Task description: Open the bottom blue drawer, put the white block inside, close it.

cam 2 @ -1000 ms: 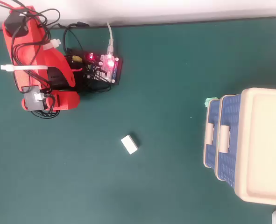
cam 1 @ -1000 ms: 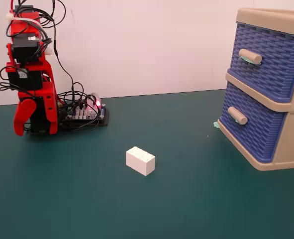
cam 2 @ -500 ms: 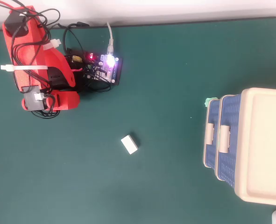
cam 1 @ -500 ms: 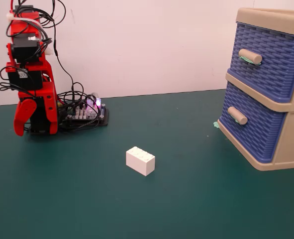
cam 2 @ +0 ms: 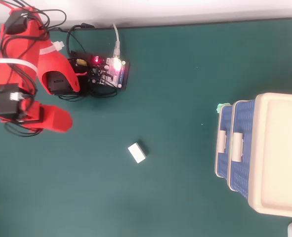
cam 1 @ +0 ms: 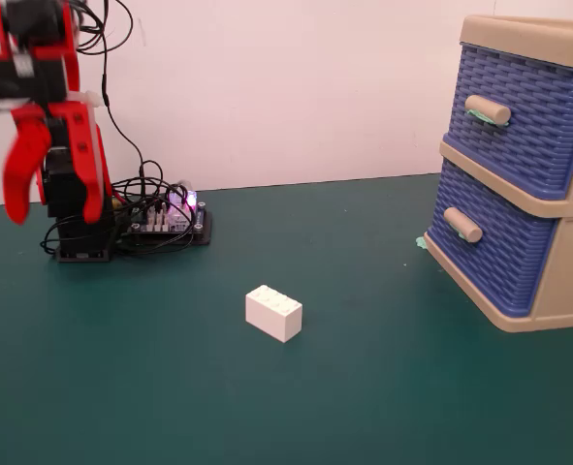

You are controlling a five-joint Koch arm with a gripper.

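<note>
The small white rectangular plastic brick with round studs on its top face lay alone on the dark green table mat, roughly midway between the arm's base and the cabinet and touching neither; the overhead view showed it turned at an angle to the cabinet front. At the right of the fixed view stood the beige-framed two-drawer plastic cabinet, its blue basket-weave bottom drawer with a plain beige cylindrical handle pushed in flush with the frame. The like blue upper drawer, whose handle carried a green smear, was pushed in too. A small pale green scrap sat on the mat just beside the cabinet's lower left corner. The red plastic arm stood at the far left, with its red gripper hanging above the mat, well apart from the brick and holding nothing; the jaws were partly spread. Beside the arm's base lay a black controller board with lit pink and red lamps, amid black cables.
</note>
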